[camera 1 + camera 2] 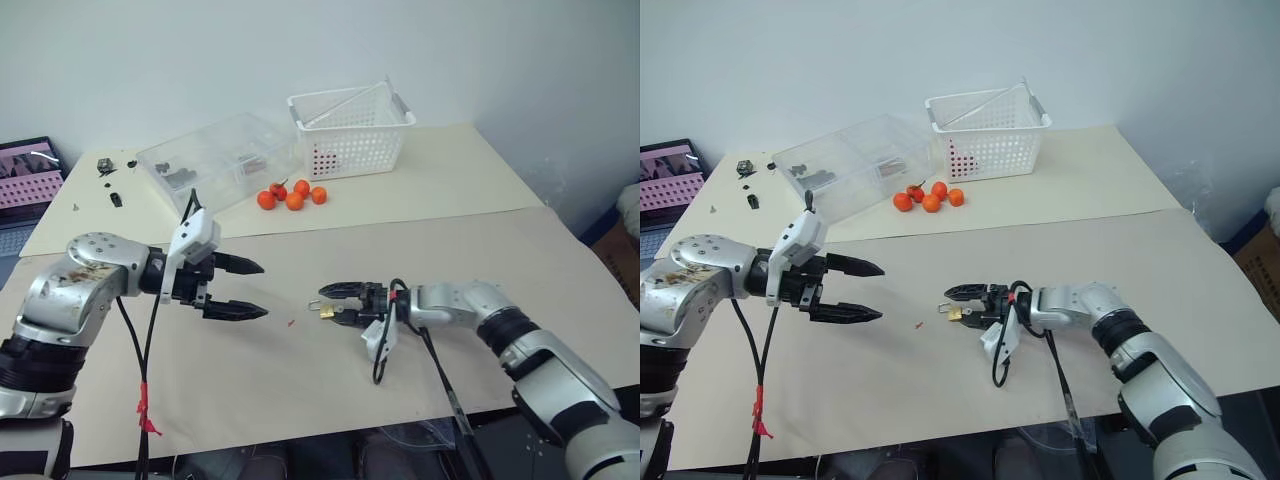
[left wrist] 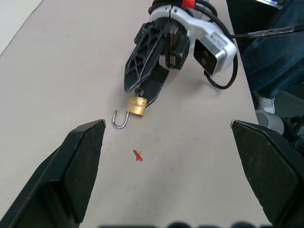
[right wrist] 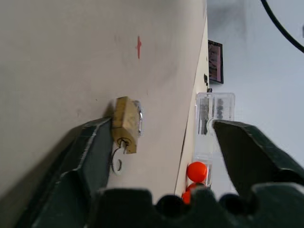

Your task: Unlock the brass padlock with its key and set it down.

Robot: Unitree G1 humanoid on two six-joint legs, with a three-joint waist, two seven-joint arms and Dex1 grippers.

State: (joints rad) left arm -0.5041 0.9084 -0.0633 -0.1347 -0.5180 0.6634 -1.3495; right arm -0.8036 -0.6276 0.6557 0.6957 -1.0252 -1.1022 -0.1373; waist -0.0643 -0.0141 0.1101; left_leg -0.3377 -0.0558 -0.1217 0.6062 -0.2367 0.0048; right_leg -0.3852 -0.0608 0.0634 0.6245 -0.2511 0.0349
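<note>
Now small yellow-brass rectangular padlock [image 2: 136, 106], silvery hooked shackle swung open, key in keyhole, lies on beige table [image 1: 450, 250]; no readable writing. Left gripper [image 1: 243, 288] gapes wide, empty; right gripper [image 1: 335, 302] spread wide, one finger beside the padlock, gripping nothing.

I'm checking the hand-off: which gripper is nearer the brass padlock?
Right. The right gripper is at the brass padlock, which lies on the table beside its fingers; the left gripper hovers well apart.

Yellow-brass padlock [image 2: 136, 105], silvery shackle, 5 orange fruits [image 1: 292, 194], white perforated basket [image 1: 350, 133], beige table [image 1: 480, 260].

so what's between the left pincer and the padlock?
Bare table paper, except a small red mark, seen in the left wrist view between the left pincer and the padlock.
</note>
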